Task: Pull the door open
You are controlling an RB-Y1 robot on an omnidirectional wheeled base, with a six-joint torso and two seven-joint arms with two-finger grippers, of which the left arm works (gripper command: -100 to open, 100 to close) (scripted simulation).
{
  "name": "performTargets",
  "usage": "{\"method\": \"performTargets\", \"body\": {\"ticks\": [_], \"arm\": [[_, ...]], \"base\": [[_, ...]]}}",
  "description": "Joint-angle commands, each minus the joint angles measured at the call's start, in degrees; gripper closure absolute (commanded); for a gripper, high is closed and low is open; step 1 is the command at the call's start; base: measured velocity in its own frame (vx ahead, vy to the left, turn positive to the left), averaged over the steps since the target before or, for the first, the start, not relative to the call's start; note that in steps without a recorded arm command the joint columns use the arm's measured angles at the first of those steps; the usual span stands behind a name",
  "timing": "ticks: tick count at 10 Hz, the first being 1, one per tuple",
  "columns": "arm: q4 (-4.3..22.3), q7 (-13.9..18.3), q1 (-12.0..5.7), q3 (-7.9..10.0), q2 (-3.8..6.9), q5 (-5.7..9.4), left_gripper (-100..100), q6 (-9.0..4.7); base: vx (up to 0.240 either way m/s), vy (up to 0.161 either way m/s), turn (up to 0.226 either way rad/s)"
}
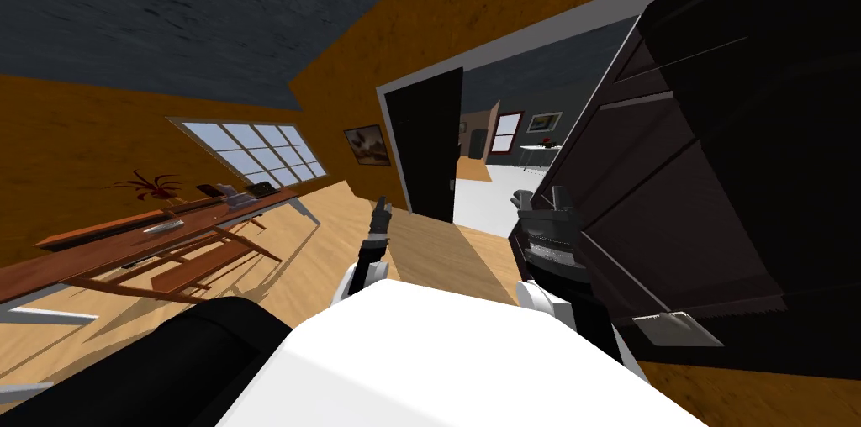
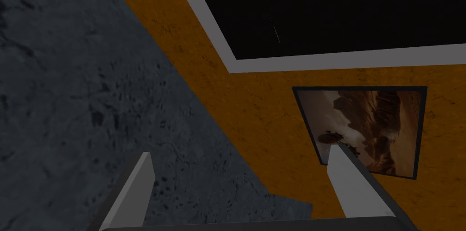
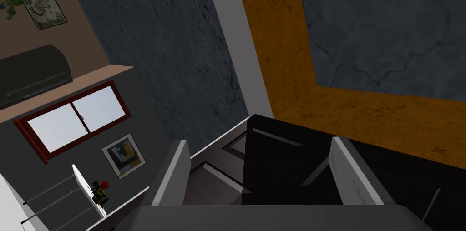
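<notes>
A big dark panelled door (image 1: 723, 170) stands swung toward me on the right, close to my right arm. A pale lit patch shows low on the leaf, nearer me than the hand. My right gripper (image 1: 540, 195) is raised beside the door's free edge, open and holding nothing. In the right wrist view the door's top corner (image 3: 282, 164) lies just beyond the right gripper (image 3: 259, 144), and nothing is pressed between the fingers. My left gripper (image 1: 382, 205) is held up left of the doorway; the left gripper (image 2: 241, 151) is open and empty.
The white-framed doorway (image 1: 496, 187) opens onto a room with a pale floor and a small table (image 1: 538, 153). A second dark leaf (image 1: 429, 144) stands at its left side. A long wooden desk (image 1: 126, 245) runs along the left wall. A black rounded object (image 1: 168, 355) lies near my left.
</notes>
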Motion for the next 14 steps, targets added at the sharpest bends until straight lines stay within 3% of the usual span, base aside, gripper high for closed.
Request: {"method": "performTargets", "body": {"ticks": [1,4,14], "arm": [[1.58,0.23,-0.39,-0.10,0.35,0.12,-100,-0.50],[6.90,1.13,-1.72,-0.21,1.58,0.67,-100,-2.03],[19.20,3.20,-4.81,-0.49,3.87,1.94,-100,-5.56]], "base": [[0.088,-0.029,-0.042],[0.140,-0.052,-0.073],[0.111,-0.041,-0.058]]}}
